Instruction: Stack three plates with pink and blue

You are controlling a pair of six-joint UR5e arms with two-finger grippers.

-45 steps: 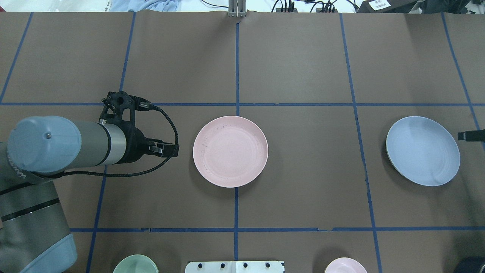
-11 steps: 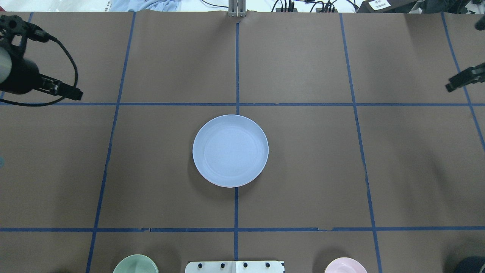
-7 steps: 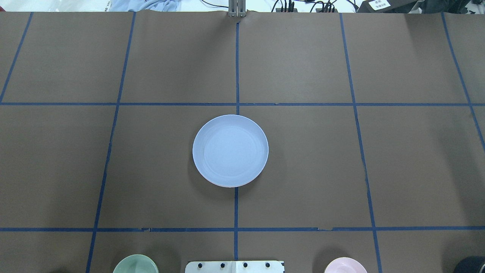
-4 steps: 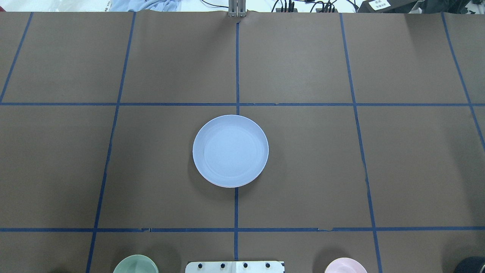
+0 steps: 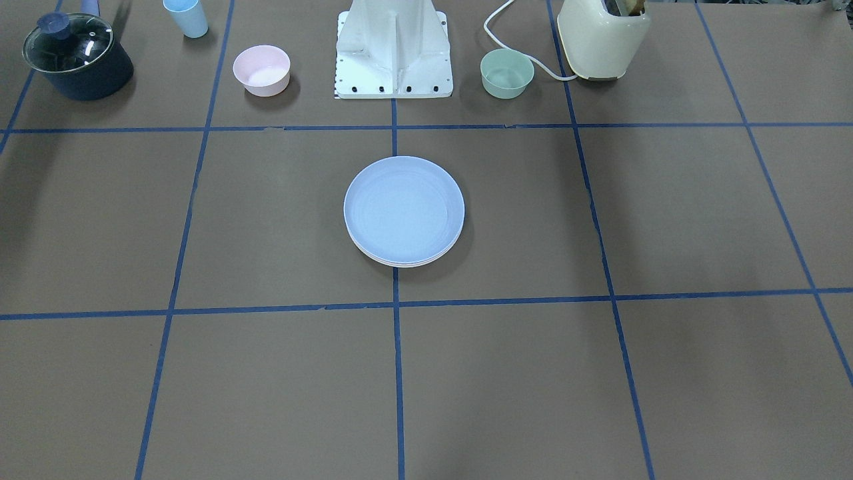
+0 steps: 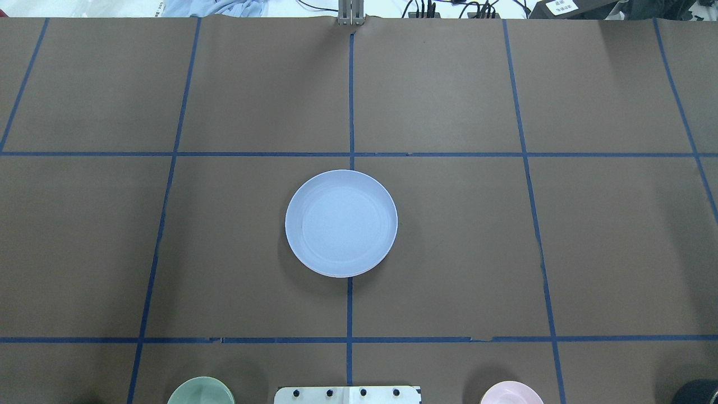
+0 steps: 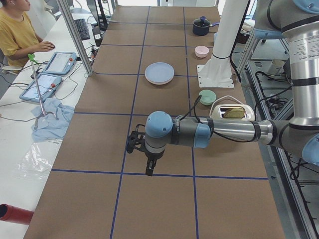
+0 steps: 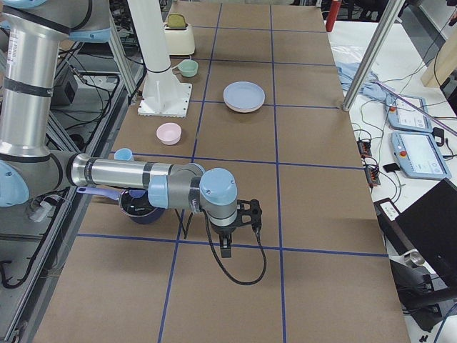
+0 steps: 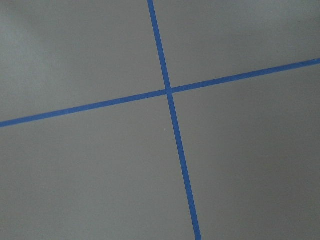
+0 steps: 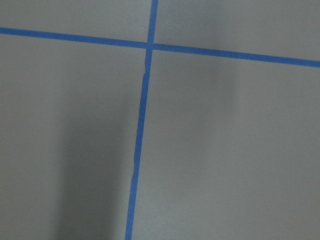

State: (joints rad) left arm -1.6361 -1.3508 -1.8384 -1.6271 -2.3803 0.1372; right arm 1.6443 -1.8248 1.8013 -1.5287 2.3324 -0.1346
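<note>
The pale blue plate lies on top of a stack at the table's middle. In the front view the blue plate covers the plates under it, and only thin pale rims show at its near edge. The pink and cream plates are otherwise hidden. My left gripper hangs over bare table far from the stack. My right gripper hangs over bare table at the other end. Both show only in the side views, so I cannot tell if they are open or shut. Both wrist views show only table and blue tape.
Along the robot's side stand a small pink bowl, a mint-green bowl, a light blue cup, a dark lidded pot, a cream toaster and the white robot base. An operator sits beyond the table's far edge.
The blue plate went from the right side onto the pink plate at the middle. Both grippers have since drawn back out of the overhead view. Nothing on the table moved in the last second.
</note>
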